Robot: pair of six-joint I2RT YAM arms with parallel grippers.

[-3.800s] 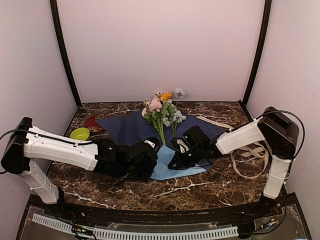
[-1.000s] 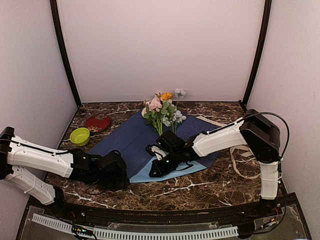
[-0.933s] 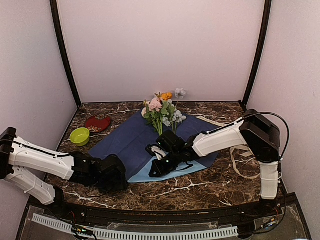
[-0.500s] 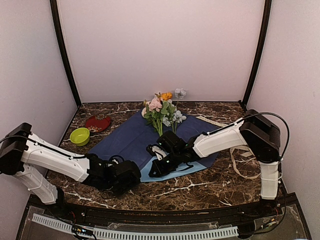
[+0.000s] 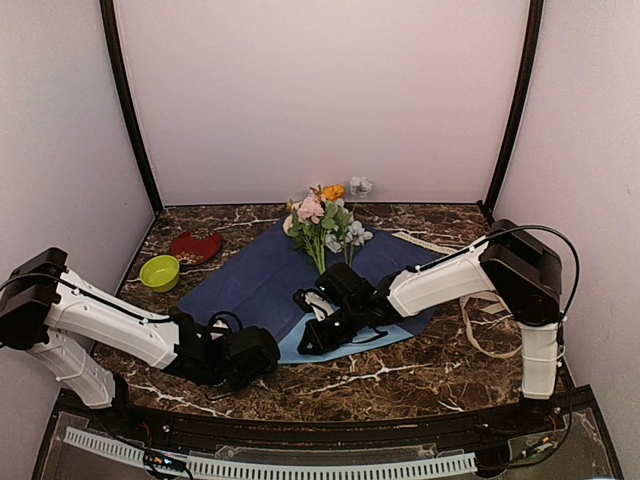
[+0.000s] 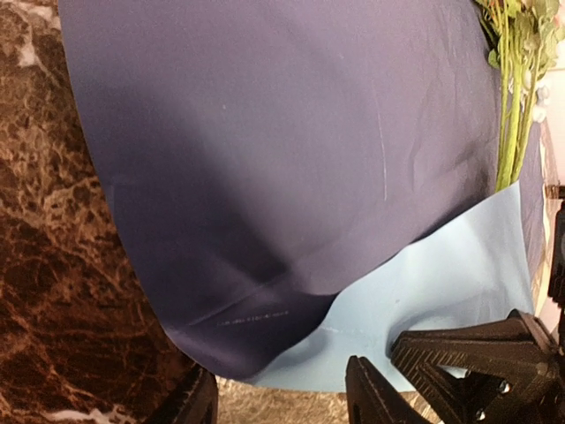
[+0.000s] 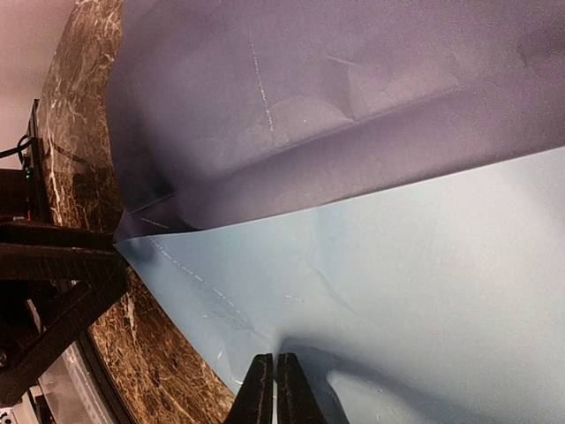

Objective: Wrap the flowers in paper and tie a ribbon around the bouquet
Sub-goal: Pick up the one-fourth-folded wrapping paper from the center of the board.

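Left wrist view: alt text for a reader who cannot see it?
Dark navy paper fills most of the frame on a brown marble table, its lower corner folded over to show light blue. Green flower stems lie upper right; the left gripper stands open at the bottom edge.

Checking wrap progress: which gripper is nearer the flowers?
Right. Right gripper is on the paper, just nearside of the stems of the flowers; left gripper is farther, at the paper's near left edge.
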